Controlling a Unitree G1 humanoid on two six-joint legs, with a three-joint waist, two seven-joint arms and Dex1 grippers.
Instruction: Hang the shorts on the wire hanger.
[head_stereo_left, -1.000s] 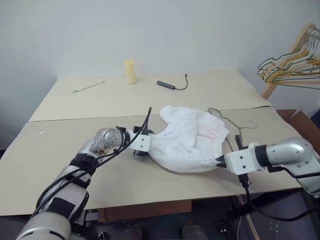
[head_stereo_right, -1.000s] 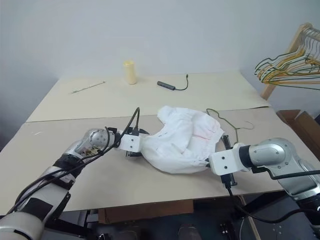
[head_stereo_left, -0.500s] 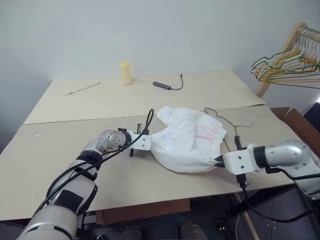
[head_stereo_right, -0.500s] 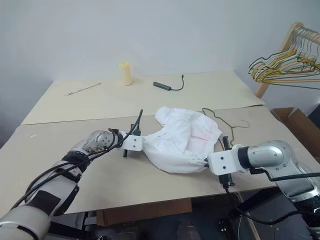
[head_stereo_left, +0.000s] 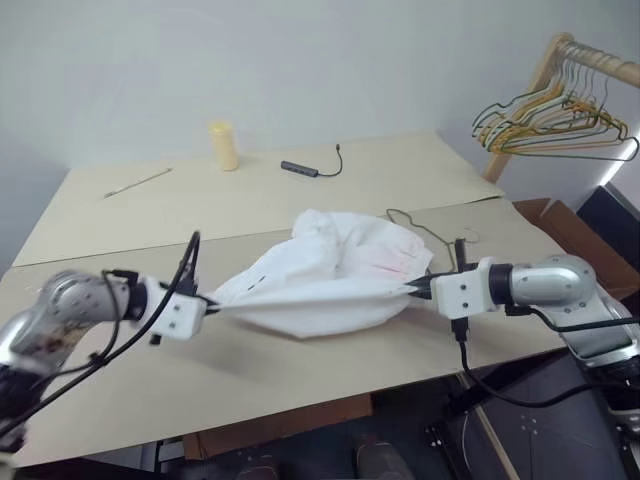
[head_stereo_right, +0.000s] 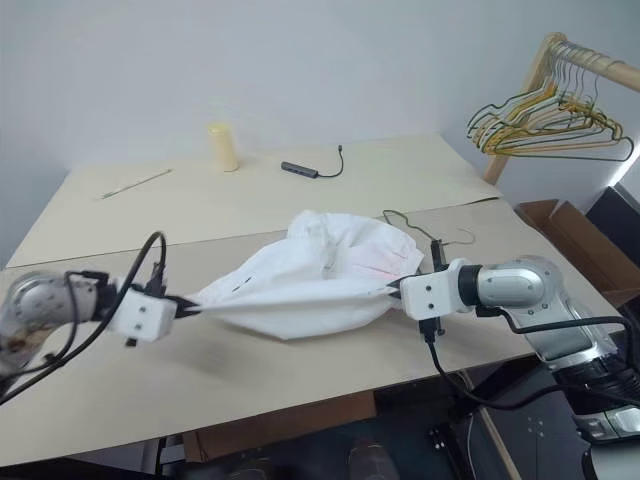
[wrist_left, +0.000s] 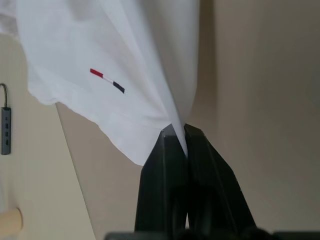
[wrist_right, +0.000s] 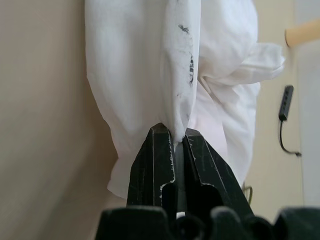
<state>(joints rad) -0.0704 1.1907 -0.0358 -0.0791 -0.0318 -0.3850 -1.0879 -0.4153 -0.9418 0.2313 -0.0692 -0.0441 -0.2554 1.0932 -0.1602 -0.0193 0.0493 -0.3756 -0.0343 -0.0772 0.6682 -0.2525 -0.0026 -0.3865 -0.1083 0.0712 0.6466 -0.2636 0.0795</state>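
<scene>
Left arm: stretched low over the near left of the beige board surface (head_stereo_left: 300, 390), forearm pointing toward the middle, its black two-fingered left tool (head_stereo_left: 205, 307) angled downward.
Left tool: clenched on a pinch of the white thin-cloth shorts (head_stereo_left: 330, 280); in the left wrist view the fingers (wrist_left: 160, 185) are pressed together on a fold of cloth beside a small red and dark stripe mark.
Right arm: reaches in from the right edge of the surface, forearm nearly level, its right tool (head_stereo_left: 415, 289) pointing left toward the cloth.
Right tool: clenched on the opposite edge of the shorts; in the right wrist view the fingers (wrist_right: 155, 165) grip a ridge of cloth bearing dark marks.
Shorts: pulled taut between the two tools, the middle bulging and resting on the surface.
Thin dark wire hanger (head_stereo_left: 435, 228): lies flat on the surface just behind the shorts, partly under them.
Containers: a pale yellow cylindrical bottle (head_stereo_left: 224, 146) stands upright at the far side; contents cannot be told.
</scene>
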